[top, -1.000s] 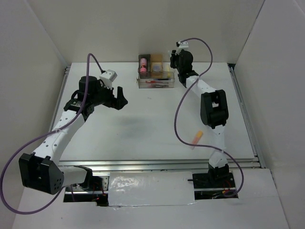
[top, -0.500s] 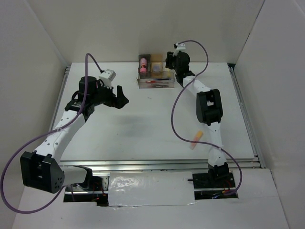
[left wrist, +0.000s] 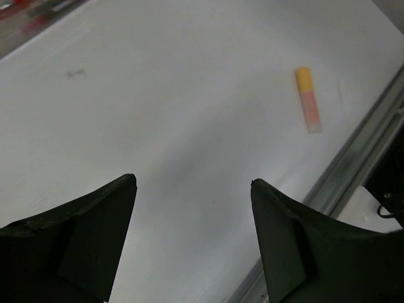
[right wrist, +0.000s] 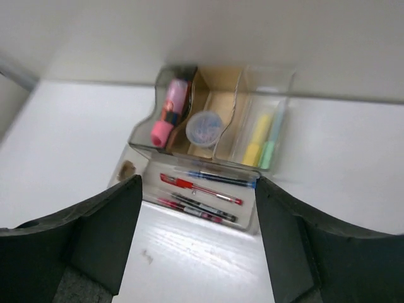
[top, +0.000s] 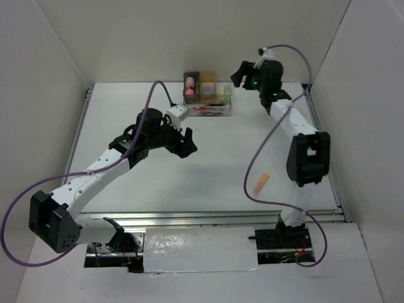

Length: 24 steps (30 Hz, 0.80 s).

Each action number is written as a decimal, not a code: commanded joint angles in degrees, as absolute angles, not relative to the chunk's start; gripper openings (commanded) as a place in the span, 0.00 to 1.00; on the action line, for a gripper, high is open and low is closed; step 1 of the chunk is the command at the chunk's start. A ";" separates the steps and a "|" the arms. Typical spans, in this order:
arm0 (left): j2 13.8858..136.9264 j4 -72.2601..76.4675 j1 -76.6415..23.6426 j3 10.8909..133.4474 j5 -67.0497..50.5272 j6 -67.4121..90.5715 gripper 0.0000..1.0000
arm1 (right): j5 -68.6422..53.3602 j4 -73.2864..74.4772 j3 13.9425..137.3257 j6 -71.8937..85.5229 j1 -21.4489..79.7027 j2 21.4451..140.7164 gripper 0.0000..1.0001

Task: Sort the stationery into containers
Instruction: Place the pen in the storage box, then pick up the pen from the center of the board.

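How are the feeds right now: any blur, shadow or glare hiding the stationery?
Top external: even light, sharp, a faint shadow on the table beneath the left arm. Left wrist: its fingers dark and soft, a grey shadow between them, the orange marker clear. Right wrist: slightly soft overall, but the pens in the clear tray are legible.

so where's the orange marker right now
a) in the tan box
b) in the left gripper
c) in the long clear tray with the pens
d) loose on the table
d: the orange marker lies by itself on the white table, well away from the containers, with nothing touching it.
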<state>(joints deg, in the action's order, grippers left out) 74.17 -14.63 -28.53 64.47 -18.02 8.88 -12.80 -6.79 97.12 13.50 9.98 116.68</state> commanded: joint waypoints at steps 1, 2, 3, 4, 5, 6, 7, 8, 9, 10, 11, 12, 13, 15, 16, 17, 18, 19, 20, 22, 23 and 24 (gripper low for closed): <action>74.71 -12.92 -36.01 63.81 -14.07 13.35 0.84 | -15.82 -5.47 91.95 19.16 2.48 97.76 0.78; 75.06 -12.40 -40.56 63.20 -12.84 14.23 0.83 | -16.26 -1.45 90.54 18.99 1.16 91.99 0.78; 75.93 -10.83 -43.13 62.32 -9.79 14.85 0.83 | -16.69 -0.45 87.48 17.68 0.45 89.06 0.78; 76.89 -10.20 -48.03 62.31 -8.19 16.07 0.83 | -16.70 4.43 85.71 16.80 -3.39 83.46 0.77; 78.04 -9.41 -50.16 62.49 -6.96 16.87 0.84 | -16.96 6.31 82.13 15.48 -4.82 80.97 0.76; 80.74 -8.53 -52.62 63.53 -3.72 17.31 0.85 | -17.66 8.50 80.79 12.08 -5.79 78.60 0.75; 82.51 -8.00 -54.13 64.50 -2.56 18.27 0.85 | -18.36 11.40 79.73 10.04 -7.71 74.57 0.75; 84.10 -8.17 -57.27 65.82 -1.42 18.72 0.85 | -18.63 17.60 78.24 8.63 -8.60 72.97 0.74; 87.77 -8.43 -58.52 69.05 -0.62 19.33 0.86 | -19.76 20.71 77.61 6.96 -9.48 71.30 0.74; 89.80 -10.09 -60.80 71.00 -0.27 19.86 0.85 | -20.73 25.70 77.00 6.60 -11.41 68.32 0.73; 91.74 -11.15 -61.52 72.93 1.56 20.47 0.84 | -21.87 27.67 75.69 6.24 -12.64 66.90 0.73; 96.02 -12.29 -62.05 77.04 1.67 21.52 0.83 | -24.41 29.60 74.89 5.98 -13.61 65.23 0.72; 98.33 -14.57 -62.31 79.08 0.54 24.14 0.81 | -25.65 31.53 73.84 5.98 -14.67 61.91 0.72; 104.90 -16.16 -62.58 85.04 -1.75 26.88 0.79 | -28.38 32.34 70.76 5.71 -16.78 58.64 0.71; 106.86 -16.08 -62.84 86.47 -4.28 28.98 0.78 | -28.56 32.95 69.27 5.36 -17.05 55.75 0.71; 108.53 -15.21 -63.19 87.53 -5.44 29.79 0.77 | -28.91 33.05 68.74 5.36 -17.05 54.59 0.70; 110.89 -14.42 -63.72 89.02 -5.62 30.66 0.77 | -29.35 33.13 68.30 5.36 -17.05 52.84 0.71; 111.87 -13.81 -65.20 89.82 -3.62 30.76 0.76 | -29.53 33.48 68.03 5.36 -17.14 52.47 0.70; 114.15 -13.10 -66.00 91.74 -2.39 30.67 0.75 | -29.88 33.66 68.11 5.19 -17.14 52.21 0.70; 116.71 -14.32 -67.58 94.38 -0.44 31.29 0.75 | -30.23 34.27 68.55 5.19 -17.23 52.47 0.70; 118.89 -15.54 -67.76 96.22 1.74 31.99 0.75 | -30.41 34.19 68.73 5.36 -17.23 52.56 0.70; 119.79 -16.08 -67.76 96.85 2.98 33.30 0.75 | -30.58 34.28 68.99 5.36 -17.23 53.08 0.70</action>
<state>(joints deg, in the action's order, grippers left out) 117.21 -15.20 -65.95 92.88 -0.99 29.26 -28.25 33.52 67.11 6.24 -17.04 53.82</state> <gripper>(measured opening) 0.753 0.703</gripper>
